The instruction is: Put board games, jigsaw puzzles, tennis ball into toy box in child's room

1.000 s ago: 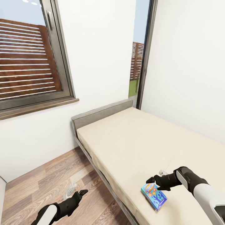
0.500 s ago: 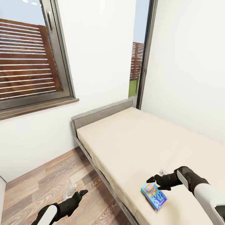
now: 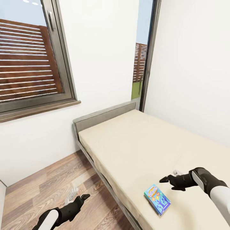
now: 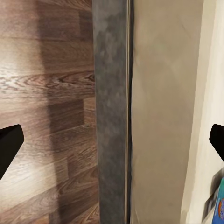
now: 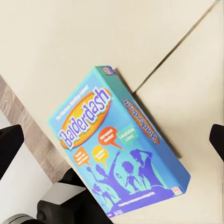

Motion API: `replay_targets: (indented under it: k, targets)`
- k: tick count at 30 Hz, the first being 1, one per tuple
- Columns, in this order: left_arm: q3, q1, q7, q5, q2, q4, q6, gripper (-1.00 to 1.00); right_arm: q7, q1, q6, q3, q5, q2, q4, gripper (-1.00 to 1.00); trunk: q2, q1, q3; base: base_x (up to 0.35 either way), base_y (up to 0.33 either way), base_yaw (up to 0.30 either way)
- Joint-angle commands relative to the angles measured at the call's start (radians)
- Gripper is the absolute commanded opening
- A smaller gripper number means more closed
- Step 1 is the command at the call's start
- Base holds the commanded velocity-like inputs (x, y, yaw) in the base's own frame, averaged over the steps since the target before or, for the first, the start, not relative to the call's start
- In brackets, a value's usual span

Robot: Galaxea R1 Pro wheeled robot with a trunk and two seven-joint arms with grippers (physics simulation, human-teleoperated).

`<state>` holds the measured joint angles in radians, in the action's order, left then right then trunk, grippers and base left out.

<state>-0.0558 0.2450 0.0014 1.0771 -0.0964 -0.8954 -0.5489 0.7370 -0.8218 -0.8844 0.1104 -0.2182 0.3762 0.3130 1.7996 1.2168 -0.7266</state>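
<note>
Comparing the head view with the two before it, we find the right gripper has drawn back from over the board game: a second ago its fingertips hung directly above the box's upper edge, and now they sit beyond it and toward the wall side, clear of the box. The box itself has not shifted; it lies flat on the bed, close to the mattress edge nearest the floor. We judge that no grasp has been made and the approach is being re-set, so this game remains to be picked up. The left gripper hangs low over the floor beside the bed frame, unchanged. In the left wrist view, we note the bed frame running between floor and mattress, with both fingertips spread wide at the picture's edges and nothing between them. In the right wrist view, the board game lies centred ahead of the camera, between the two widely parted fingertips, which touch nothing.
</note>
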Motion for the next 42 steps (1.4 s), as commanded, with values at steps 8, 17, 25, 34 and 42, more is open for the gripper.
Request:
replay_targets:
  k: [8,17,25,34,42]
  targets:
    - [0.0,0.0,0.0,0.004,0.0,0.0,-0.001,1.0,-0.001,0.005,-0.005,0.009,-0.007,0.006,0.004,1.0,0.0,0.0,-0.001,0.0,0.0,0.0]
    - [-0.001,0.0,0.0,0.004,0.001,0.0,0.0,1.0,0.0,0.012,-0.006,0.012,-0.004,0.006,0.003,1.0,0.0,0.0,-0.001,0.0,0.0,0.0]
    - [-0.001,0.0,0.0,0.004,0.002,0.0,0.0,1.0,-0.003,0.019,-0.002,0.019,0.0,-0.001,-0.005,1.0,0.0,0.0,-0.001,0.0,0.0,0.0]
    - [-0.001,0.0,0.0,0.003,0.003,0.0,0.001,1.0,-0.005,0.023,0.001,0.021,0.002,-0.009,-0.006,1.0,0.0,0.0,-0.001,0.0,0.0,0.0]
    - [-0.001,0.0,0.001,0.003,0.003,0.001,0.001,1.0,-0.005,0.024,0.002,0.022,0.001,-0.01,-0.006,1.0,0.0,0.0,-0.001,0.0,0.0,0.0]
